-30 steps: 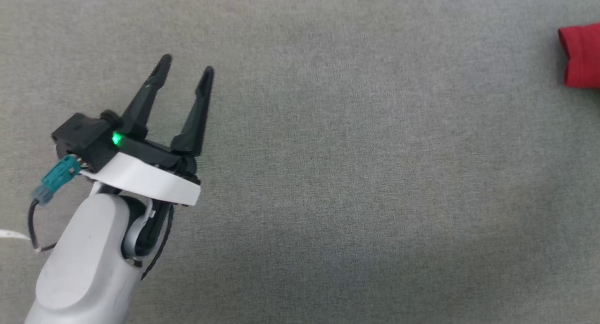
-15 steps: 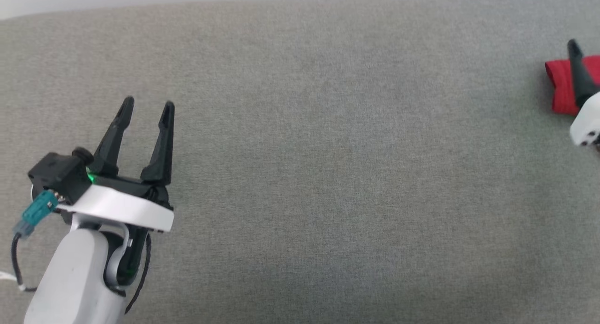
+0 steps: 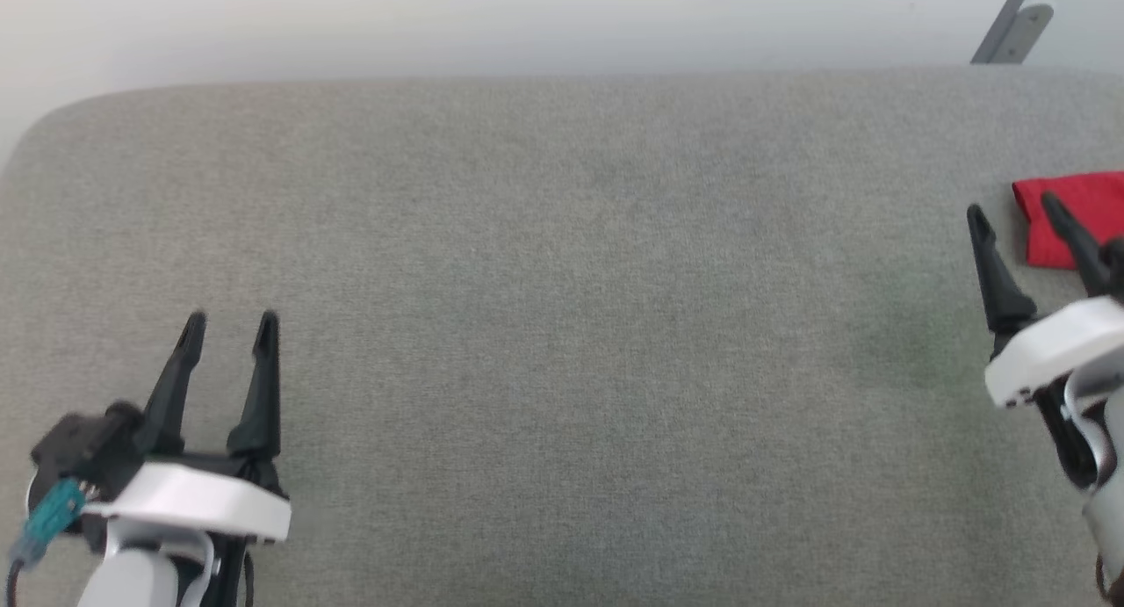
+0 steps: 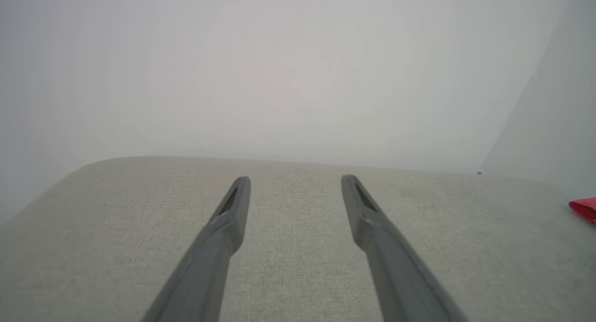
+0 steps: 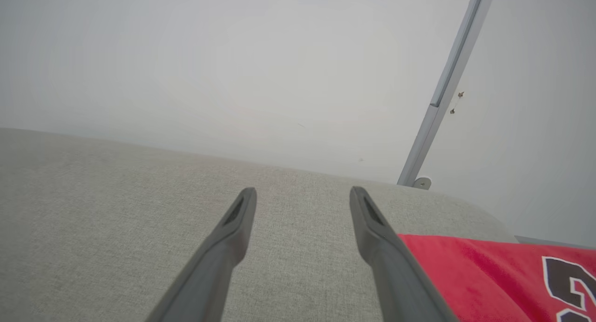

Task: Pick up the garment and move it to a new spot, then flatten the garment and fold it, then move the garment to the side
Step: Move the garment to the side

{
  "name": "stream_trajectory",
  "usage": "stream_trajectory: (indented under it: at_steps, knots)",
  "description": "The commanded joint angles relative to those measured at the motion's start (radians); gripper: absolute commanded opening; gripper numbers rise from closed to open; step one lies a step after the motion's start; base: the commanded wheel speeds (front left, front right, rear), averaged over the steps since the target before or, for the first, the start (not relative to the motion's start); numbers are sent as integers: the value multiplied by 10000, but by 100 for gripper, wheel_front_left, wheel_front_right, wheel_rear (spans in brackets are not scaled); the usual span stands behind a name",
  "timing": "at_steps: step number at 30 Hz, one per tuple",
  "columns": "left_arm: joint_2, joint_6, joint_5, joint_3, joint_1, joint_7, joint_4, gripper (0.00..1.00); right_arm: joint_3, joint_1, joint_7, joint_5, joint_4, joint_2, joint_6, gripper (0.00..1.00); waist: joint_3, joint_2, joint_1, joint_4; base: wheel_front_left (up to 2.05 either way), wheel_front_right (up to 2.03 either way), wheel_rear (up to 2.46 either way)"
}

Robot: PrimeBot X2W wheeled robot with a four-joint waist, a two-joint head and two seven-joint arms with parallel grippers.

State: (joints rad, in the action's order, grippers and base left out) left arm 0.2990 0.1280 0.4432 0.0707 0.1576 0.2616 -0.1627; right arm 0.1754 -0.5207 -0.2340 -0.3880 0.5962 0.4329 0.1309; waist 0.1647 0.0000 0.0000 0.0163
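Left gripper (image 3: pixel 231 319) spread wide, empty, above grey bench (image 3: pixel 562 282). Right gripper (image 3: pixel 1012 205) likewise wide, empty, just beside red garment (image 3: pixel 1087 194) at far right.

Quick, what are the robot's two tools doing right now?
Left tool: open, holding nothing.
Right tool: open, holding nothing, next to the soft red jersey shirt.

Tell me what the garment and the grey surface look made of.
The garment: soft red cloth, matte with a faint fuzzy nap, probably a knit; the dark numeral looks printed or stitched on. The surface: grey woven upholstery, matte, with a fine heathered weave; its rounded corner suggests padding.
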Motion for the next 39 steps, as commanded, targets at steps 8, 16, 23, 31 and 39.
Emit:
stream_trajectory:
  at_steps: [8,16,23,31,39]
  knots:
    - [-248,35,-127,-630,-1355,42,312,100,-907,1991,-288,247,-1285,-625,-4,100,-626,0,0,199,0,0,0]
    - [-369,35,-116,-1079,-2319,42,592,100,-1829,3800,-313,694,-2537,-1416,-4,100,-986,0,0,213,0,0,0]
    - [-621,35,-67,-1491,-3076,42,1010,100,-2560,5118,-313,877,-3594,-2167,-4,100,-1252,0,0,233,0,0,0]
    - [-824,35,-117,-1728,-3438,42,1136,100,-2794,6050,-313,1075,-4422,-2774,-4,100,-1409,0,0,258,0,0,0]
    - [-883,35,10,-1731,-3547,42,1211,100,-2756,6410,-313,1117,-4825,-3035,-4,100,-1468,0,0,226,0,0,0]
